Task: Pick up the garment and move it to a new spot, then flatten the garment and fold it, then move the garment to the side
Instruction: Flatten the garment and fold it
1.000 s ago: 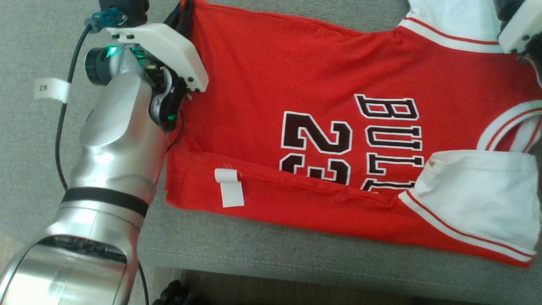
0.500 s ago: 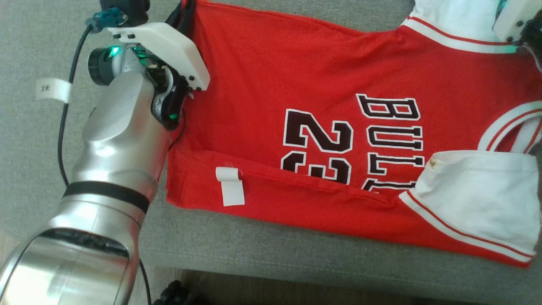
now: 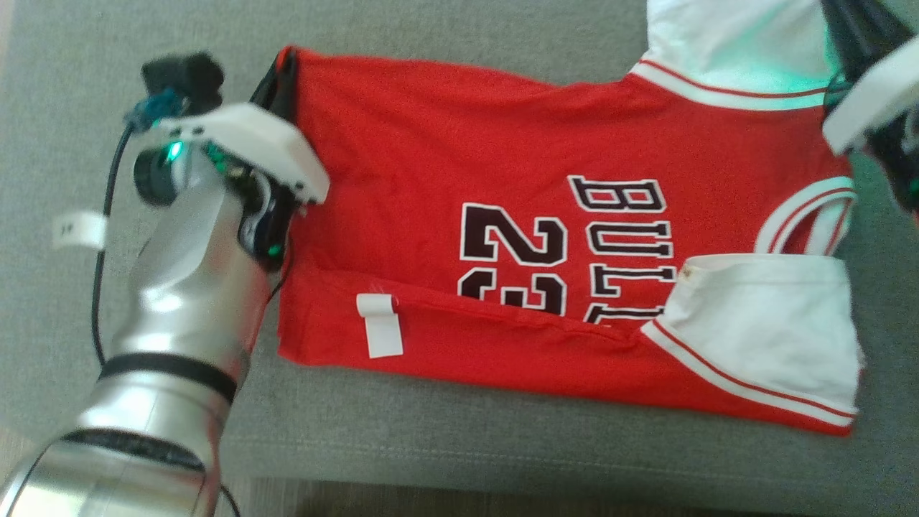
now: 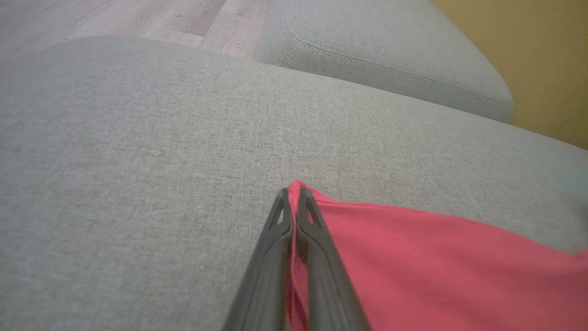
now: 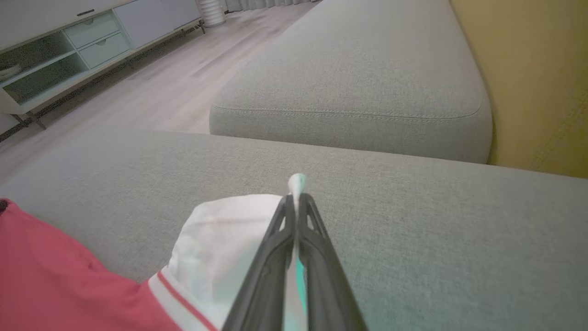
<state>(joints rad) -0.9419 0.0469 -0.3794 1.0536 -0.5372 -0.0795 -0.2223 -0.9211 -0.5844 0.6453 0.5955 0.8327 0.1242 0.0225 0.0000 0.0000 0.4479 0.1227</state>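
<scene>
Grey sofa cushion (image 3: pixel 459 445) carries the work, with a second cushion (image 5: pixel 358 82) beyond it, a yellow wall (image 5: pixel 542 69) alongside and pale wood floor (image 5: pixel 161 92) farther off.

The head view is slightly blurred. In it the white wrist housing covers most of the left pincer (image 4: pixel 290 197), the far sleeve runs off the top edge, and the slip of paper on the arm's cable cannot be read. The garment (image 3: pixel 445 165) has its near long edge folded up over its front, and that fold hides the lower part of the number 23 and of the lettering.

The garment lies flat across the cushion, hem to the left, sleeves to the right. Its far-left corner sits between the left pincer's fingers, which are pressed together on the red cloth, the corner peeping just past the tips. The right pincer (image 5: pixel 296 197) is at the far-right end, clamped on the white sleeve, a nub of white cloth showing beyond its tips.

It is a red jersey with white sleeves edged in red stripes and dark, white-outlined print. A white label (image 3: pixel 380 327) lies on the folded strip.
</scene>
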